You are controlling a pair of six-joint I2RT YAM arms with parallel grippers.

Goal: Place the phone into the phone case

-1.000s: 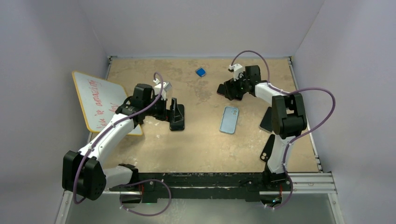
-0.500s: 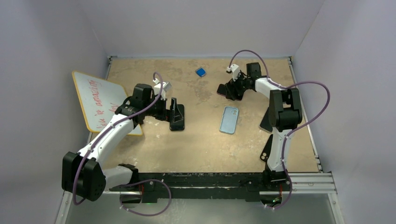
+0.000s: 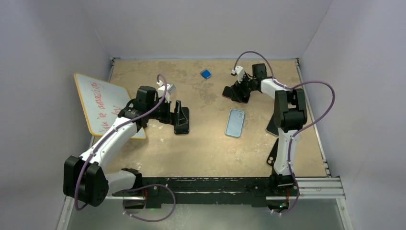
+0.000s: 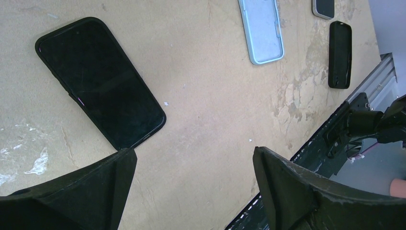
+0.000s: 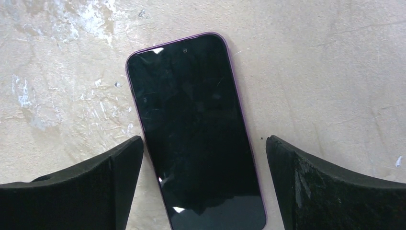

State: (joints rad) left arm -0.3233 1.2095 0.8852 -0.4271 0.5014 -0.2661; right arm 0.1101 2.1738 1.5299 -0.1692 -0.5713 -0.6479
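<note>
The right arm (image 3: 287, 112) has swung inward; right claw (image 5: 203, 148) gapes over the glossy purple-edged phone (image 5: 191, 124), left claw (image 4: 194, 158) open too.

Three screen-up phones (image 4: 99, 82) (image 5: 196, 129), one light-blue case (image 4: 261, 29), one whiteboard (image 3: 103, 103).

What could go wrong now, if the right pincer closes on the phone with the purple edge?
1. The purple-edged phone lies flat on the table under the open right pincer; its fingers may slip off the thin edges or scratch the screen.
2. A light blue case and a black case both lie nearby; the phone could go to the wrong one.
</note>
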